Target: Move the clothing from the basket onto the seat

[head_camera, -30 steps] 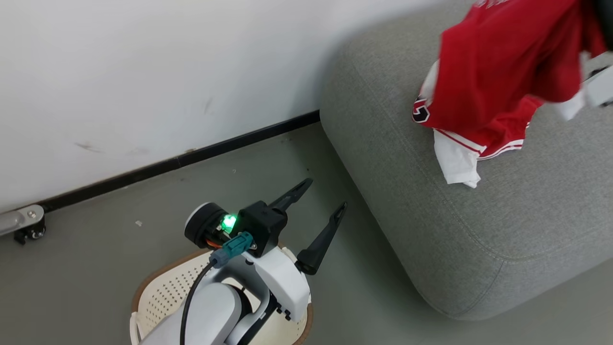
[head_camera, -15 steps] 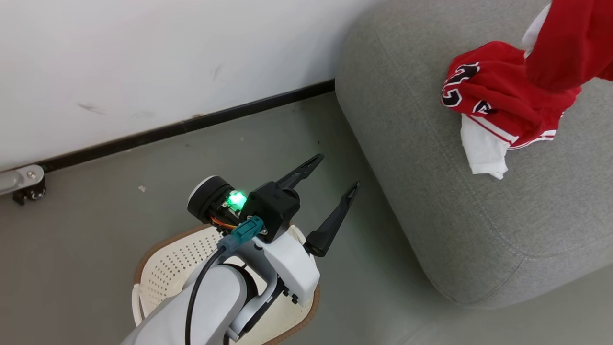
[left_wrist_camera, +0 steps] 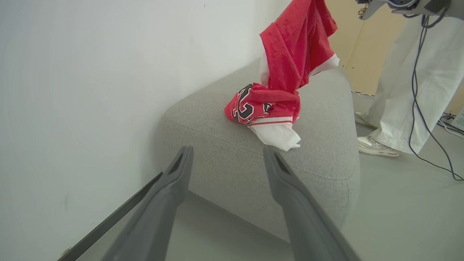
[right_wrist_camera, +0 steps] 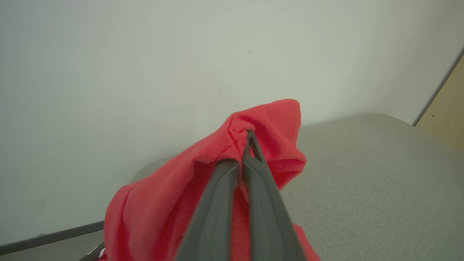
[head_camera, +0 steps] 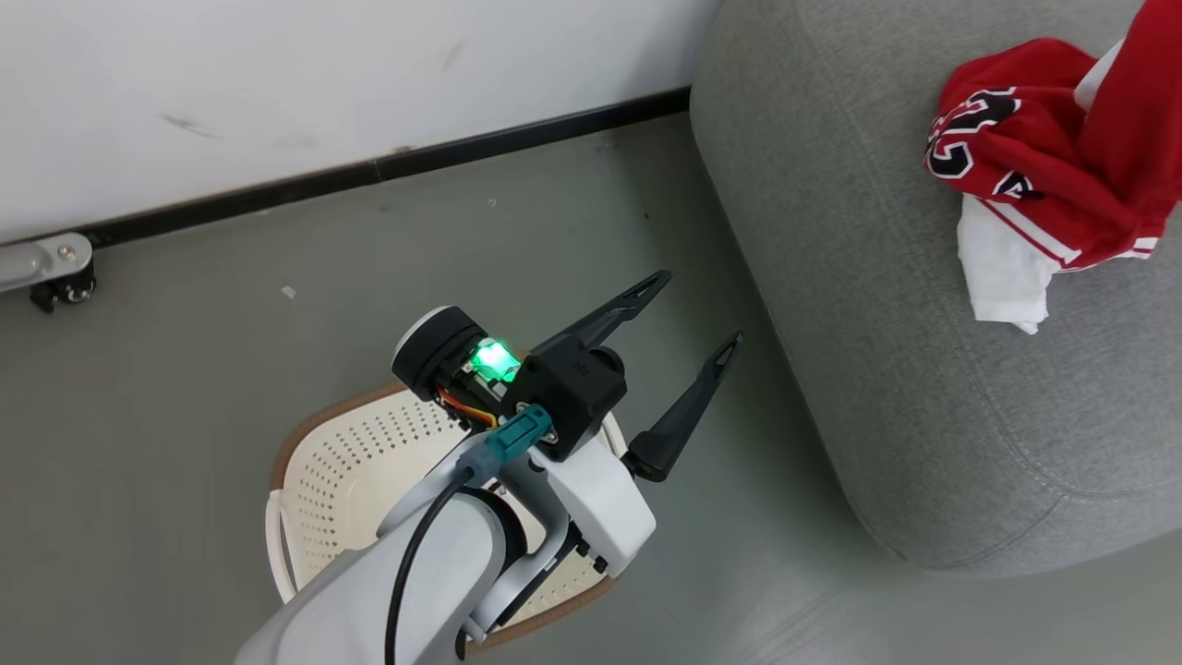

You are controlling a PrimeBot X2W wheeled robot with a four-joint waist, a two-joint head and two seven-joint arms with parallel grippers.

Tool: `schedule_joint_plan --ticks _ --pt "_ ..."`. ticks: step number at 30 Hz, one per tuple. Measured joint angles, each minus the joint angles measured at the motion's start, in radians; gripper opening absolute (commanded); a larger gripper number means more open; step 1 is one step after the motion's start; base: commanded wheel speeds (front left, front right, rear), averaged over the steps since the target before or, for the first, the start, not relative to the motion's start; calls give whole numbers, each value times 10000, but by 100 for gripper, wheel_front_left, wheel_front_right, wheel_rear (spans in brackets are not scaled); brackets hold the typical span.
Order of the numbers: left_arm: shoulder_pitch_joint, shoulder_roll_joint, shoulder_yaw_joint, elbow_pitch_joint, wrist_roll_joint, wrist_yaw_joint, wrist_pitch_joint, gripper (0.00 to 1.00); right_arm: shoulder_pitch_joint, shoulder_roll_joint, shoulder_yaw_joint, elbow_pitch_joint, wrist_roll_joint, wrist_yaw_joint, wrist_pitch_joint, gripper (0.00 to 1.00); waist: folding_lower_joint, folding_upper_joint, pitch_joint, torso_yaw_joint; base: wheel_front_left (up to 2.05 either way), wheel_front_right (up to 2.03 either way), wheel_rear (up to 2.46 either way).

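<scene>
While hovering spread apart over the basket at lower centre, keep left pincer clear. Farther, at upper right: lower right pincer, clamped on clothing touching seat, until slack, then release away from edge.

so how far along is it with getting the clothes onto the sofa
Done: the clothing is out of the basket, whose visible part holds nothing, and its lower bundle rests on the seat. In hand: the right gripper is shut on the fabric's top end, holding it up. To do: let go so it all lies there. The left gripper hangs open above the basket.
</scene>
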Motion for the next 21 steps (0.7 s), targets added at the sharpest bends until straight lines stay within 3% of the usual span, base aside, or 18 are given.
schedule_joint_plan --ticks 20,21 --pt "-634 -69 -251 -23 190 -307 17 100 753 947 -746 2309 -512 -2 -982 0 0 0 919 548 0 0 0" --pt "-634 -71 -253 -8 192 -316 17 100 751 966 -757 2366 -531 -2 -982 10 0 0 948 560 0 0 0"
